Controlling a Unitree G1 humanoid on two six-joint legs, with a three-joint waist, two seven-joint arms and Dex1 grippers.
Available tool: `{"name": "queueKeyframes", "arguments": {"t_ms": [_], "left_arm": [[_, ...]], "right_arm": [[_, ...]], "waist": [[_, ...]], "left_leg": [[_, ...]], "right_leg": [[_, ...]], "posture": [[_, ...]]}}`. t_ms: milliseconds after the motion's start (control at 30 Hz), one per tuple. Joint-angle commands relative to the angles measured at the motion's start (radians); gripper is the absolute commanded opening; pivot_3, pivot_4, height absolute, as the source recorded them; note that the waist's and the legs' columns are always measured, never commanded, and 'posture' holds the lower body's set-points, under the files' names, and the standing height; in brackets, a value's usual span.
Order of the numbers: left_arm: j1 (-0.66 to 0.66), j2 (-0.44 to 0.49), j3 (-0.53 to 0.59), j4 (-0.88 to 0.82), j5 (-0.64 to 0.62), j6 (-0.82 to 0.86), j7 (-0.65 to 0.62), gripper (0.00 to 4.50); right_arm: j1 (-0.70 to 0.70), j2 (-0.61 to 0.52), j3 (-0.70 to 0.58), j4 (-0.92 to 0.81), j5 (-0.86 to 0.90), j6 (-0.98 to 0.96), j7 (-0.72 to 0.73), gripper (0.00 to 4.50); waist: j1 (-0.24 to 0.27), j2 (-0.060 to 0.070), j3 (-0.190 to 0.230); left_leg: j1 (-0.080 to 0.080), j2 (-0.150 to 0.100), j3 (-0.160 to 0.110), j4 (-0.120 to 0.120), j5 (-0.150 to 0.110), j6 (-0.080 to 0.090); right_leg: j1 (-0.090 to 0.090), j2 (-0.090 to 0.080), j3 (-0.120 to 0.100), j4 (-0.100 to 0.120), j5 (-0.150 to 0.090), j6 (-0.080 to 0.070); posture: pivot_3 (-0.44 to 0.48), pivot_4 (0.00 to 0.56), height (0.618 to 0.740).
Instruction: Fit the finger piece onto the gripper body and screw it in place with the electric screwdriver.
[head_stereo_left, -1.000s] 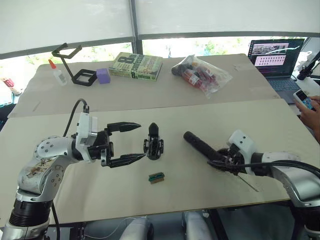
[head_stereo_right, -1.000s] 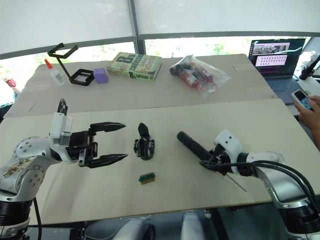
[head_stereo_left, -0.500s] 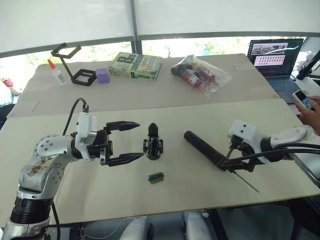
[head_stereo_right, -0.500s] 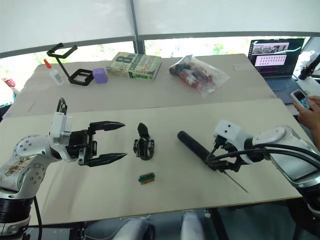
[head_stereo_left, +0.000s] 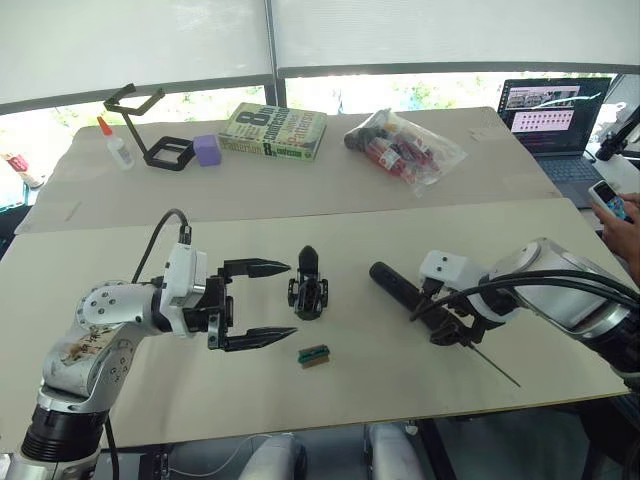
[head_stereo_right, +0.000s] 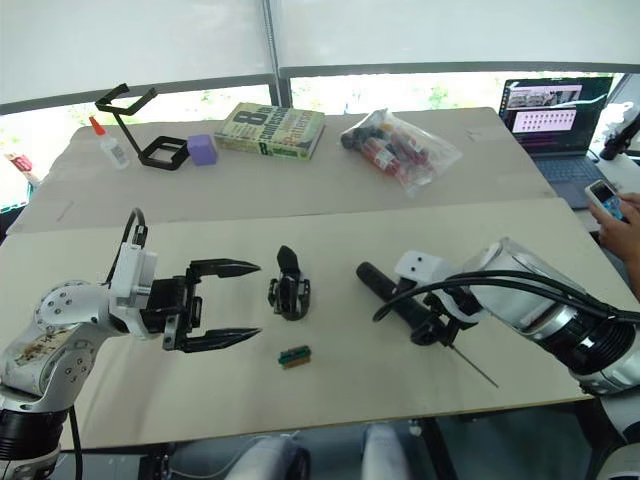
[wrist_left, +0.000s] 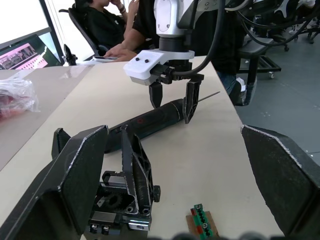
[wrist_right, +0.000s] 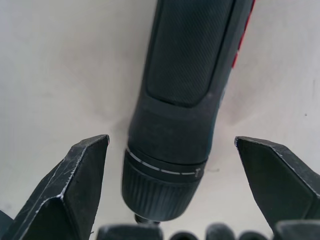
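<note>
On the left side of the bench (head_stereo_left: 120, 400), left pincer (head_stereo_left: 268, 303) is open wide and empty, tips pointing at the gripper body (head_stereo_left: 308, 291), which stands just beyond the tips, not touching. A pointed black finger sticks up from it; I can't pick out a loose finger piece as a separate part. A small green-and-brown block (head_stereo_left: 314, 354) lies just beside the lower fingertip, on the near side.

Gripper body looks rigid, chunky and light; it could tip or skid if nudged. Judgement: take it across the round base, not by the thin finger.

Further right, right pincer (head_stereo_right: 437, 327) is open and straddles the electric screwdriver (head_stereo_left: 405, 290) near its bit end, fingers either side of the collar, with gaps showing in the right wrist view. Nothing is gripped yet. The screwdriver lies flat on the bench, its bit (head_stereo_left: 494, 366) pointing away from the gripper body.

Screwdriver is stiff and round, so it will roll. The textured black grip panel is the best hold; the smooth collar looks slippery. The thin bit bends easily, so keep off it.

Red marking runs along its side, unreadable. Far behind, the book cover (head_stereo_left: 273, 130) shows a large "8"; the rest is too small.
</note>
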Motion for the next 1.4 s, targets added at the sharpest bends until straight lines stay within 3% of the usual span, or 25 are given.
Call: {"name": "queueKeyframes", "arguments": {"t_ms": [33, 367, 633, 733, 900, 967, 1067, 1133, 1300, 1400], "left_arm": [[0.005, -0.007, -0.007, -0.051, -0.009, -0.006, 0.012, 4.5], [0.045, -0.011, -0.014, -0.045, 0.011, -0.036, 0.009, 4.5], [0.045, -0.008, -0.014, -0.033, 0.026, -0.053, 0.006, 4.5], [0.048, -0.005, -0.012, -0.029, 0.029, -0.056, 0.0, 4.5], [0.05, -0.007, 0.026, -0.021, 0.014, -0.063, 0.01, 4.5], [0.057, -0.002, 0.044, -0.009, 0.008, -0.061, 0.007, 4.5], [0.071, 0.02, 0.062, 0.039, 0.025, -0.092, -0.041, 4.5], [0.077, 0.031, 0.078, 0.083, 0.034, -0.124, -0.077, 4.5], [0.097, 0.065, 0.123, 0.208, 0.049, -0.207, -0.173, 4.5], [0.115, 0.08, 0.131, 0.258, 0.075, -0.253, -0.205, 4.5]], "right_arm": [[-0.041, 0.001, 0.029, 0.027, -0.034, -0.024, 0.013, 4.47], [-0.07, 0.07, 0.1, 0.113, -0.108, -0.069, 0.02, 4.47], [-0.046, 0.035, 0.119, 0.124, -0.153, -0.143, 0.064, 1.99], [-0.026, 0.016, 0.077, 0.127, -0.192, -0.271, 0.066, 1.98], [0.089, -0.1, -0.205, 0.114, -0.091, -0.31, 0.095, 1.98], [0.183, -0.144, -0.395, 0.075, 0.077, -0.277, 0.201, 1.98], [0.36, -0.134, -0.786, 0.029, 0.331, -0.329, 0.363, 1.98], [0.446, -0.12, -0.942, -0.002, 0.394, -0.359, 0.395, 1.98], [0.552, 0.061, -1.179, -0.117, 0.478, -0.447, 0.243, 1.98], [0.573, 0.211, -1.216, -0.203, 0.528, -0.569, 0.196, 1.98]], "waist": [[-0.001, 0.0, 0.0], [-0.007, -0.002, -0.001], [-0.004, -0.003, -0.002], [-0.004, -0.003, -0.001], [0.005, -0.001, 0.0], [0.016, 0.0, 0.001], [0.013, 0.0, 0.0], [0.006, 0.001, 0.0], [0.007, -0.003, 0.002], [0.008, -0.003, 0.002]], "left_leg": [[0.0, 0.0, 0.0, 0.0, 0.0, 0.0], [0.002, 0.0, 0.0, 0.001, 0.0, 0.0], [0.002, 0.0, 0.0, 0.001, 0.0, 0.0], [0.002, 0.0, 0.0, 0.001, 0.0, 0.0], [0.0, 0.0, 0.0, 0.001, 0.0, 0.0], [-0.001, -0.001, 0.0, 0.001, 0.0, 0.0], [-0.002, 0.002, 0.001, -0.002, 0.0, 0.0], [-0.002, 0.002, 0.001, -0.003, 0.0, 0.0], [0.001, 0.002, 0.001, 0.0, -0.002, 0.003], [0.002, 0.001, 0.002, 0.0, -0.001, 0.002]], "right_leg": [[0.0, 0.0, 0.0, 0.0, 0.0, 0.0], [0.002, 0.0, 0.0, 0.001, 0.001, 0.0], [0.001, 0.0, 0.0, 0.0, 0.001, 0.0], [0.002, 0.0, 0.0, 0.001, 0.001, 0.0], [0.0, 0.0, 0.0, 0.001, 0.001, 0.0], [-0.002, 0.0, 0.0, 0.001, 0.001, 0.0], [-0.003, 0.002, -0.002, 0.0, 0.0, -0.001], [-0.003, 0.002, -0.001, 0.001, 0.001, -0.001], [0.002, 0.001, -0.001, -0.001, 0.001, 0.0], [0.002, 0.0, 0.0, 0.0, 0.003, 0.001]], "posture": [[0.0, 0.15, 0.74], [0.0, 0.15, 0.74], [0.0, 0.15, 0.74], [0.0, 0.15, 0.74], [0.0, 0.15, 0.74], [0.0, 0.15, 0.74], [0.0, 0.15, 0.74], [0.0, 0.15, 0.74], [0.0, 0.15, 0.74], [0.0, 0.15, 0.74]]}}
